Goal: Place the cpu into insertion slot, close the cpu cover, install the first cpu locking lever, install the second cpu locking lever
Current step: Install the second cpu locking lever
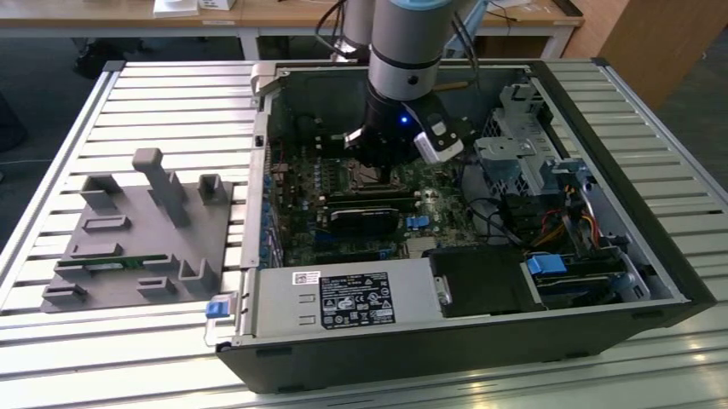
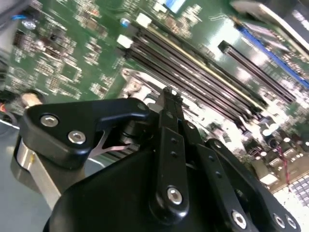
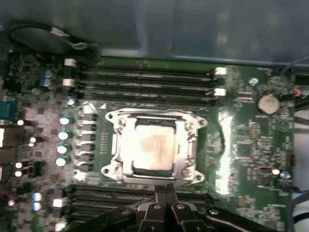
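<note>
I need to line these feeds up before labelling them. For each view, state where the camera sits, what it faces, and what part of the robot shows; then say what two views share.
Exterior view: off the arm, above, looking down on the open black computer case; the grey arm reaches inside.
First wrist view: on the arm, facing the green circuit board with the silvery-beige square cpu under the silvery cpu cover; the black gripper shows.
Second wrist view: on the arm, skimming the board obliquely behind the gripper.
Both wrist views share the long black memory slots.

No text can be read anywhere. In the exterior view, a white label (image 1: 355, 300) on the grey power supply box (image 1: 341, 305), lower centre of the frame, carries what may be print and symbols, too small to make out.
</note>
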